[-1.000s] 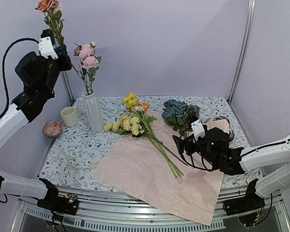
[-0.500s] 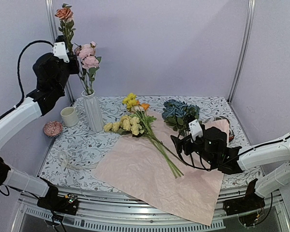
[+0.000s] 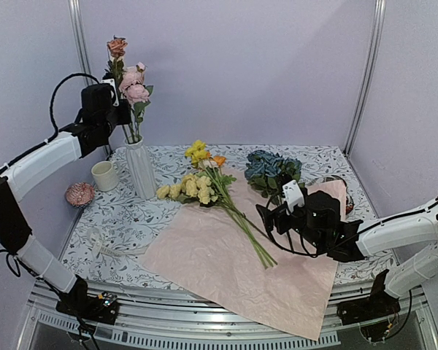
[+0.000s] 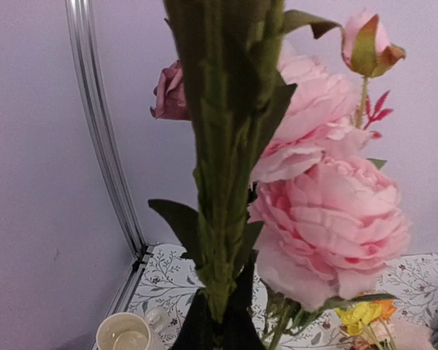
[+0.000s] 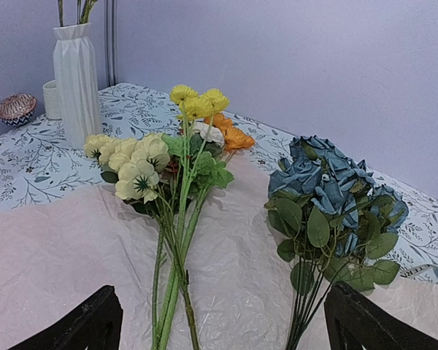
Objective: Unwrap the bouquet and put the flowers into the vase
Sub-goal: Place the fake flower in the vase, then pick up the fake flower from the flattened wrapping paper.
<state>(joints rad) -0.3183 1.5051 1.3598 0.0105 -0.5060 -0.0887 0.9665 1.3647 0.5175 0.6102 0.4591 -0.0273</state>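
The vase [image 3: 140, 169] holds pink flowers [image 3: 135, 84]; we see the left end effector [image 3: 115, 95] clamped on an orange rose [image 3: 117, 46] beside them, the right end effector [image 3: 270, 217] wide open, empty, over the paper [image 3: 226, 270]

The vase [image 3: 140, 171] is white, the paper [image 3: 219, 270] pink, the tablecloth [image 3: 124, 219] leaf-patterned grey.

A: Any lettering to log? Checked the vase [image 3: 140, 171], the mug [image 3: 104, 176], the pink paper [image 3: 226, 270].
B: Nothing readable on any of them, in any view.
A: The tablecloth [image 3: 124, 219]?
B: Printed leaf-and-sprig pattern only. No words, numbers, brands or signs legible.
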